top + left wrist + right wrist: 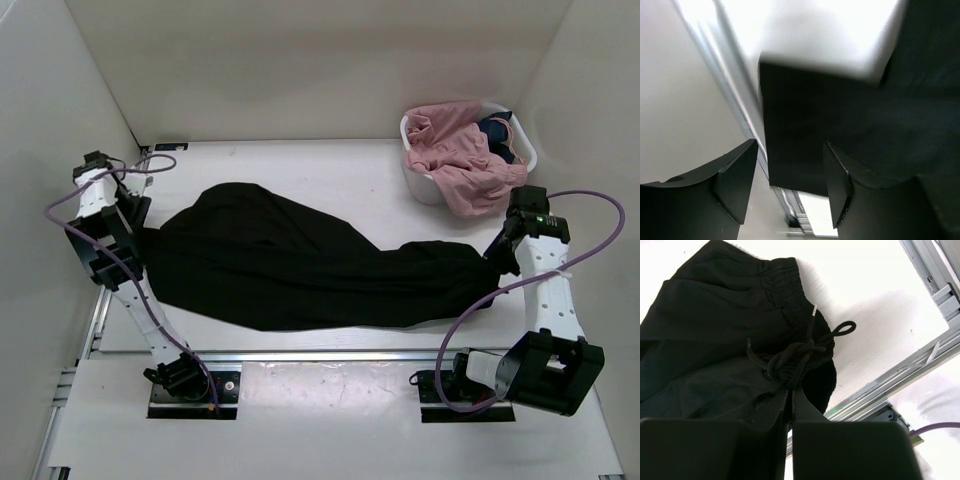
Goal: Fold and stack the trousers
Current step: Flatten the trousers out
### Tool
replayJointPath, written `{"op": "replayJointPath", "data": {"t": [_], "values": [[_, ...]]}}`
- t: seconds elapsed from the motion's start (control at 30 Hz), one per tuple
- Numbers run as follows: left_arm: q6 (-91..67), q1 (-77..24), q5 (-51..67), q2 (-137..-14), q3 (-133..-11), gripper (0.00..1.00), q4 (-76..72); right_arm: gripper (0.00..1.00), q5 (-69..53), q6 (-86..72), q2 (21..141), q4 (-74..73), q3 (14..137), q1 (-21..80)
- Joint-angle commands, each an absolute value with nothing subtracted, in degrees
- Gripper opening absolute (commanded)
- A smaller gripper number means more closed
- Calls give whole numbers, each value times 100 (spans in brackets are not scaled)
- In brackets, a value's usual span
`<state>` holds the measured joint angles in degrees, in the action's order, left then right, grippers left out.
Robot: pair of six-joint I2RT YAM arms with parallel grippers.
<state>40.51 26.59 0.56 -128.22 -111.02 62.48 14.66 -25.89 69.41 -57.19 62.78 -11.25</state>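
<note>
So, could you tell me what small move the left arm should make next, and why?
Probably close the left jaws: they stand open astride an edge of the black trousers, while the right jaws are shut on the waistband by the drawstring, so both ends could then be lifted together.

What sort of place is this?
Probably a robot test cell, not a home: white walls enclose the table, left arm and right arm are bolted at its near edge, and black trousers lie near a basket of clothes.
</note>
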Motion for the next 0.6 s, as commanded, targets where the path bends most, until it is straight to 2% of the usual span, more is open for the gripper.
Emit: {"op": "replayJointPath", "data": {"t": [0.0,0.1,0.2,0.37,0.43,0.47,0.57], "values": [[3762,3232,289,-11612,-10131,66,5960,0,1371,-2391,6750,-5590,6346,-1160],[3893,3515,290,-11110,-9188,66,5705,0,1371,-2338,6627,-5643,6293,-1160],[3824,3761,229,-11258,-8439,67,5625,0,1319,-2338,6574,-5695,6179,-1160],[3534,3823,254,-11688,-8481,67,5229,0,1266,-2338,6460,-5695,6064,-1160],[3393,3823,333,-11812,-8621,71,5229,0,1266,-2338,6408,-5695,6064,-1160],[3393,3823,421,-11926,-8744,76,5177,0,1266,-2338,6407,-5695,6064,-1160],[3331,3823,833,-12058,-8807,76,5177,0,1266,-2338,6337,-5695,5950,-1160]]}}
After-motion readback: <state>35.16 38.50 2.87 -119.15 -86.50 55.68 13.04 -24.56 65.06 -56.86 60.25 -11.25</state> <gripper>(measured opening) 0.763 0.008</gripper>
